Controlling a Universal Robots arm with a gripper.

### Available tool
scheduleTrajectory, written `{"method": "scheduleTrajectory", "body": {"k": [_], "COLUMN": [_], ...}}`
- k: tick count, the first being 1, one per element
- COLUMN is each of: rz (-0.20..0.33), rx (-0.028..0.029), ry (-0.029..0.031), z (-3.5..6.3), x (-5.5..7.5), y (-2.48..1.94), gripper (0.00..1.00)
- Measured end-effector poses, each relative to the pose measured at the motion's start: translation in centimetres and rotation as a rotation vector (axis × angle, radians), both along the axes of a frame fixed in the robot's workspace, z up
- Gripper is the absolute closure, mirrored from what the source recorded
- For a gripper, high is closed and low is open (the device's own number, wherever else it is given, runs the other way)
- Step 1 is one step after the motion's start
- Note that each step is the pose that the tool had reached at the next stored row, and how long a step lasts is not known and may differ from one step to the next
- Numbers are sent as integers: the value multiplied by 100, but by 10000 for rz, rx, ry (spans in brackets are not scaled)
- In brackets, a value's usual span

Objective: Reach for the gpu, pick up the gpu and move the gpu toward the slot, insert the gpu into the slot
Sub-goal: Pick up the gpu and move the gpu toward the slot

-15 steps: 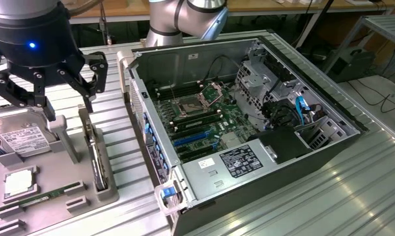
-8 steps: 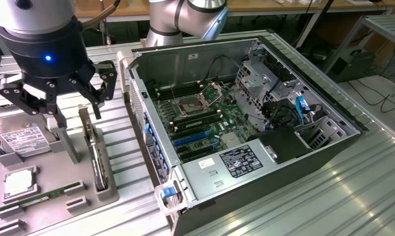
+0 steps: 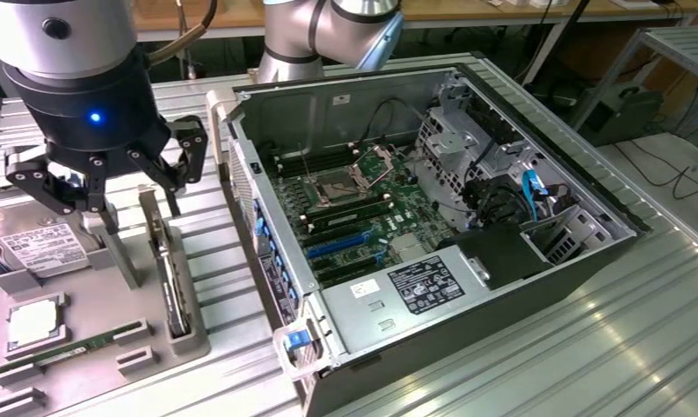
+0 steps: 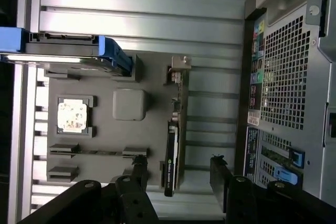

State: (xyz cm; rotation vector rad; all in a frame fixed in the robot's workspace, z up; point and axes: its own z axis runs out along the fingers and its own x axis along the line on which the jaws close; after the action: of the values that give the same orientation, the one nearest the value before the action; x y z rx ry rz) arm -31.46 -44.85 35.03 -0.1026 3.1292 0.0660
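The gpu (image 3: 164, 261) stands on its long edge in a grey holder tray (image 3: 95, 300) at the exterior view's left, its silver bracket at the far end. From the wrist, the gpu (image 4: 173, 145) is a thin dark strip with its bracket toward the tray's far side. My gripper (image 3: 112, 187) hangs open above the tray, a little above the card and not touching it. In the wrist view my gripper (image 4: 178, 169) has one finger on each side of the card's line. The bright-blue slot (image 3: 339, 248) lies on the green motherboard inside the open case.
The open computer case (image 3: 557, 174) lies on the slatted metal table, right of the tray; its perforated rear panel (image 4: 294, 77) faces the tray. The tray also holds a hard drive (image 3: 42, 248), a processor chip (image 3: 30, 321) and a memory stick (image 3: 77, 347). A second arm's base stands behind the case.
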Motion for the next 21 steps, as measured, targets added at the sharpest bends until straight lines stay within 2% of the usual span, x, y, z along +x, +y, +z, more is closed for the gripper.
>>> {"method": "scheduleTrajectory", "body": {"k": [4, 21], "rz": [1, 1], "rx": [0, 0], "ry": [0, 0], "z": [-44, -381], "x": [0, -1], "y": [0, -2], "gripper": [40, 40]}}
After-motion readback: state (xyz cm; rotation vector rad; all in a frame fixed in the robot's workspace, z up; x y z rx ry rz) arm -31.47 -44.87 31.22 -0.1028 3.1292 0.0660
